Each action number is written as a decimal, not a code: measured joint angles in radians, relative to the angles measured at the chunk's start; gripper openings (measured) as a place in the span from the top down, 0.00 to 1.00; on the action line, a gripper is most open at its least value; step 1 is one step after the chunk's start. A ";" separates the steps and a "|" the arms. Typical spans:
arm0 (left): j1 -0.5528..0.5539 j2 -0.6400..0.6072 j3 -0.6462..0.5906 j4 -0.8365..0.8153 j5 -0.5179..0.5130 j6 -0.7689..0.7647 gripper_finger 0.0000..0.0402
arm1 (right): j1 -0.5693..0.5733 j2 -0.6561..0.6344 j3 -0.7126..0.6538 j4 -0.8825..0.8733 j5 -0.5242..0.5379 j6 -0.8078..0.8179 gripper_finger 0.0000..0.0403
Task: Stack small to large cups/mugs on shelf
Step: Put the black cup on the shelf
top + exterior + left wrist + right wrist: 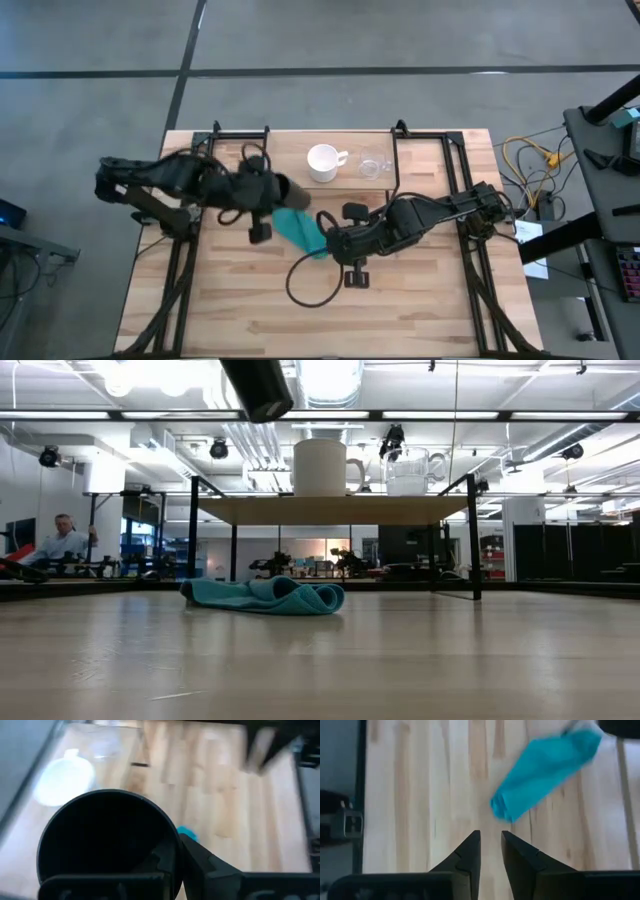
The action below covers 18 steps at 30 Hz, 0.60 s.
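Looking straight down, we see the left gripper (283, 189) holding the black cup (292, 192) tilted on its side above the worktop (420, 300), close to the shelf (300, 145), on which the white mug (322, 163) and the clear glass cup (372, 166) stand side by side. The teal cloth (300, 230) lies between the two arms, and the right gripper (328, 243) hovers at its edge.

From worktop height, we see the black cup (258, 388) tilted high above the shelf (330, 510), left of the mug (322, 468) and glass (408, 472); the cloth (265, 596) lies below.

Through the left wrist camera, fingers (200, 865) clasp the cup's rim (107, 845).

Through the right wrist camera, the empty fingers (517, 857) stand narrowly parted near the cloth (545, 772).
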 joint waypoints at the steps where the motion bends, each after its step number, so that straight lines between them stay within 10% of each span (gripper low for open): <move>1: 0.019 -0.007 0.000 -0.008 -0.006 0.001 1.00 | 0.001 0.000 -0.005 0.039 0.007 -0.033 0.83; 18: 0.347 0.010 -0.002 -0.083 0.034 0.163 1.00 | -0.022 -0.052 -0.023 0.321 0.118 -0.257 0.80</move>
